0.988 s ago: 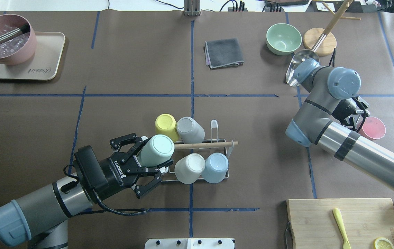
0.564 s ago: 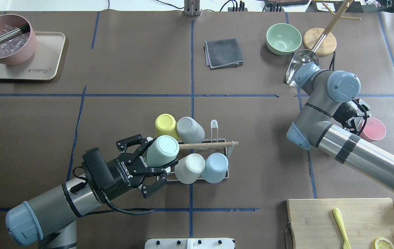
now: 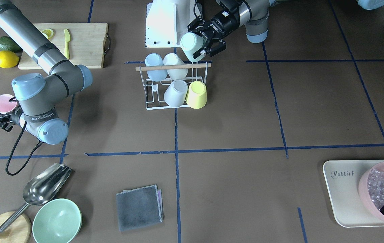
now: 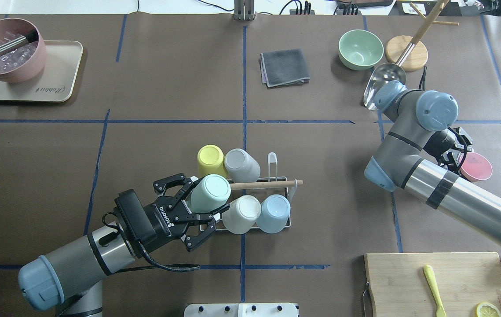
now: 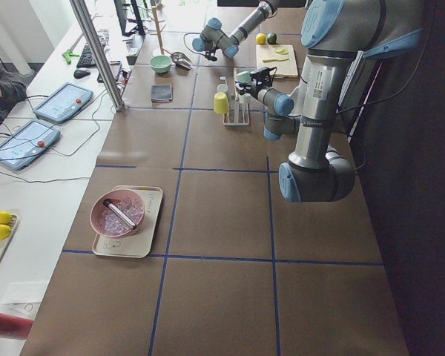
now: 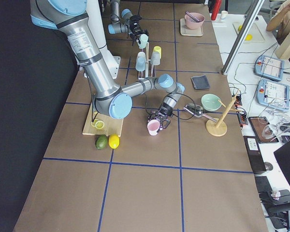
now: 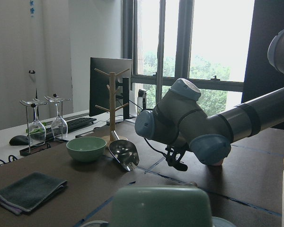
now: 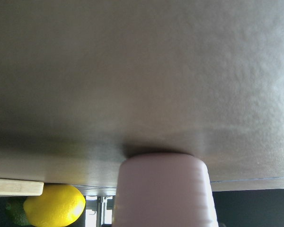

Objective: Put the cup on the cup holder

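The mint cup (image 4: 213, 193) sits tilted, base up, at the left end of the rack (image 4: 268, 183), covering the tip of its wooden rod. The left tool (image 4: 205, 200) grips it, one finger on either side. Whether the cup is on a prong cannot be told. Four upturned cups are on the rack. Yellow (image 4: 211, 160) and grey (image 4: 241, 165) are on its far side, and white (image 4: 241, 214) and blue (image 4: 275, 213) are on its near side. Well to the right of the rack, the right tool (image 6: 157, 121) is closing on a pink cup (image 4: 477, 167) low over the tabletop (image 4: 166, 88). Beyond the rack lies a folded grey cloth (image 4: 284, 67), and farther right of that a green bowl (image 4: 360, 49). A wooden board (image 4: 408, 281) lies near and to the right of the rack.
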Tool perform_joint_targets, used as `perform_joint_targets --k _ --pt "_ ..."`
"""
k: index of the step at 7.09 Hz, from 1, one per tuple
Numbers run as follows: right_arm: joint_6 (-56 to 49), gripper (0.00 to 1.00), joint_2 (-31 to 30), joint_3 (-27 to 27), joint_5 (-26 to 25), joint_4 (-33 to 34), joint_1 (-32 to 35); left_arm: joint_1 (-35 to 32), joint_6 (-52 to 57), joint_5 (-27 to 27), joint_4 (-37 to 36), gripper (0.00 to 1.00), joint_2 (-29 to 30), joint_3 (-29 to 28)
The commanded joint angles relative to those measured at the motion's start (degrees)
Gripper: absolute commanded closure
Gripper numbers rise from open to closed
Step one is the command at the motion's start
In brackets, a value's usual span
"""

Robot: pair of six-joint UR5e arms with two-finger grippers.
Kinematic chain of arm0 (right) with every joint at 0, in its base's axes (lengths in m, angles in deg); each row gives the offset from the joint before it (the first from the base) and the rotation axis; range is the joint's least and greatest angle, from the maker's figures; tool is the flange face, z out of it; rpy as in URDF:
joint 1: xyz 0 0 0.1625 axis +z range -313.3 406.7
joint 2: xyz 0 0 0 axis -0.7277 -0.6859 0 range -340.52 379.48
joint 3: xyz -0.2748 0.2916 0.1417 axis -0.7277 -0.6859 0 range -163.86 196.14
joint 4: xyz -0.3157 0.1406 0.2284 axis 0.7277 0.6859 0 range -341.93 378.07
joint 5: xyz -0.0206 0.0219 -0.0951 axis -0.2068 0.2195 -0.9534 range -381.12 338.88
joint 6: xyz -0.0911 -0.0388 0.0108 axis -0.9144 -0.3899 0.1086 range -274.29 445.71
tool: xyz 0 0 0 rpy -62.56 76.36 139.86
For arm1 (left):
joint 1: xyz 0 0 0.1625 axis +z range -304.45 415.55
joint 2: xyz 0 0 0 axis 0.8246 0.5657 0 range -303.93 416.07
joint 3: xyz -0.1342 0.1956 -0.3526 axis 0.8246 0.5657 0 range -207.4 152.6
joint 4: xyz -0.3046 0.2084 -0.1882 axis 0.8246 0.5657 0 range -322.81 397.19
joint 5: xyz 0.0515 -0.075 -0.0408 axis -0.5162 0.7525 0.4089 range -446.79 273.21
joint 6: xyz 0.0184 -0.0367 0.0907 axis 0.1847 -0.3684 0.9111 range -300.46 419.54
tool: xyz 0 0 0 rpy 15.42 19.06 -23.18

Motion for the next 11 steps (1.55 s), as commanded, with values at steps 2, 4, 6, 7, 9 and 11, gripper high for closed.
perform_joint_targets --k 2,4,6,7,9,11 --pt "1.1 0.81 1.1 5.9 0.5 2.7 2.1 0.8 0.1 0.0 3.6 0.95 0.0 -3.3" --pt "1.5 0.81 1.2 14.6 5.9 1.4 6.2 1.0 0.3 0.0 4.1 0.92 0.0 -3.3" --pt "10.3 0.81 0.4 15.7 16.9 -17.9 10.3 1.1 0.4 0.0 4.3 0.01 0.0 -3.3" --pt "15.6 0.81 0.3 15.7 20.9 -28.9 10.3 1.1 0.4 0.0 5.3 0.00 0.0 -3.6" --pt "31.7 0.81 -1.8 15.1 27.2 -54.0 10.2 1.2 0.4 0.0 5.4 0.00 0.0 -3.6" --pt "40.2 0.80 -1.9 13.6 27.5 -77.7 9.9 1.1 0.4 0.0 5.7 0.00 0.0 -3.4"
